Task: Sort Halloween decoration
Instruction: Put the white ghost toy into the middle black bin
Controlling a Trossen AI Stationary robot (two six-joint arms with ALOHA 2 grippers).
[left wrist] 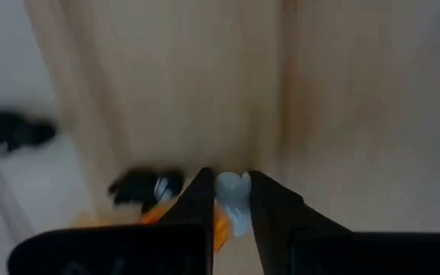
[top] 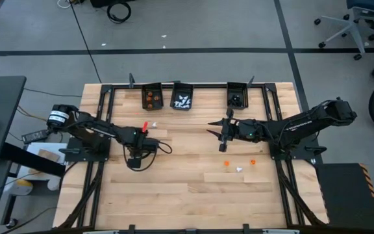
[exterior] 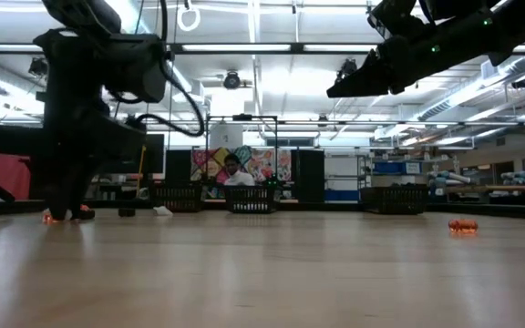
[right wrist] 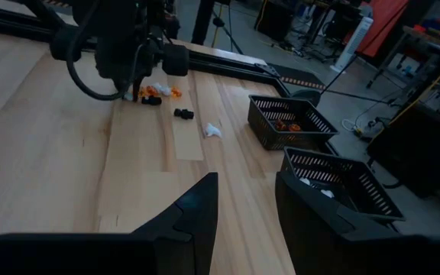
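Observation:
My left gripper (top: 134, 161) points down at the table's left middle, in a small cluster of trinkets. In its wrist view the fingers (left wrist: 230, 176) flank a white trinket (left wrist: 234, 192), with an orange trinket (left wrist: 220, 227) and a black one (left wrist: 140, 186) beside them. My right gripper (top: 211, 127) hangs open above the table's middle, holding nothing (right wrist: 247, 202). More trinkets lie loose: a black one (right wrist: 183, 114), a white one (right wrist: 212, 131), two orange ones (top: 226, 164) (top: 252, 160) and a white one (top: 239, 169). My left gripper pinches the white trinket (left wrist: 235, 200) between its two fingers, coming from above and pointing down. The trinket is at table level among the other trinkets; whether it still rests on the wood cannot be told.
Three small black bins stand along the far edge: one with orange pieces (top: 151, 97), one with white pieces (top: 182, 99), one with black pieces (top: 237, 96). Black frame rails (top: 174, 84) border the far edge and run along both sides. The near half of the table shows bare wood (top: 187, 201).

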